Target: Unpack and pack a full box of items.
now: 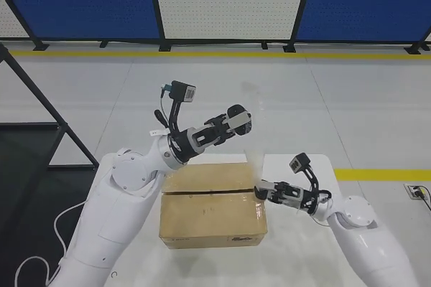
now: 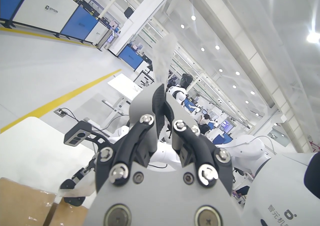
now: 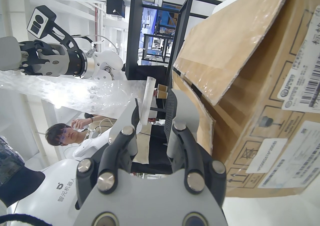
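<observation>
Barcode labels (image 3: 303,79) mark the box (image 1: 212,212); right end effector (image 3: 155,103) beside it gapes, left end effector (image 2: 161,94) above pinches tape (image 2: 162,54).

The cardboard box (image 3: 250,81) carries a white barcode label (image 3: 303,79), black handling symbols (image 3: 265,121) and a second white sticker (image 3: 282,161) — its fine print too small to read. A white partition panel (image 2: 51,10) bears a small logo.

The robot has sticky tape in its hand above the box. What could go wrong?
The clear tape runs from the shut left gripper to the open right gripper, so it might stick there and tangle. It could also flop onto the cardboard box and stick.
</observation>
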Controlling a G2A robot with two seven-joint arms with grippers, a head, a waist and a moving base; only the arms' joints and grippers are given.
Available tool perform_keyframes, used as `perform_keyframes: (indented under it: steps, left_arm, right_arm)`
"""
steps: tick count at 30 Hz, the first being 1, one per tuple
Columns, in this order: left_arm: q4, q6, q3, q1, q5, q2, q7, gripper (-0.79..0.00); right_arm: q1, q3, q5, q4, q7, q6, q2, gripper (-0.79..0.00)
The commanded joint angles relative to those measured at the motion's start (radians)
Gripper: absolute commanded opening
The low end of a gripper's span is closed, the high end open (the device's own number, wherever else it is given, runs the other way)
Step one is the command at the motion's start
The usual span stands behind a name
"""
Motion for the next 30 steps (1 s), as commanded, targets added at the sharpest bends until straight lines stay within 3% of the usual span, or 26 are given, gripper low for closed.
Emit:
perform_keyframes:
  steps: [1, 3, 8, 13, 23, 30]
  left_arm:
    - [0.004, -0.001, -0.002, 0.003, -0.003, 0.000, -0.004, -0.785]
    - [0.009, -0.002, -0.005, 0.006, -0.006, 0.000, -0.007, -0.785]
    - [0.021, -0.003, -0.007, 0.010, -0.016, -0.001, -0.013, -0.785]
    - [0.046, -0.009, 0.001, 0.010, -0.018, -0.004, -0.014, -0.785]
    - [0.109, -0.022, 0.012, -0.017, -0.044, -0.013, -0.038, -0.785]
    - [0.177, -0.036, 0.046, -0.067, -0.061, -0.025, -0.112, -0.785]
  right_arm:
    - [-0.007, 0.008, -0.032, -0.020, -0.021, 0.010, 0.004, -0.499]
    - [-0.015, 0.018, -0.061, -0.041, -0.039, 0.018, 0.009, -0.434]
    - [-0.044, 0.045, -0.109, -0.094, -0.077, 0.042, 0.020, -0.360]
    - [-0.070, 0.072, -0.147, -0.133, -0.111, 0.068, 0.030, -0.326]
    - [-0.139, 0.134, -0.149, -0.212, -0.143, 0.055, 0.046, -0.357]
    - [-0.180, 0.156, -0.131, -0.256, -0.143, 0.031, 0.051, -0.354]
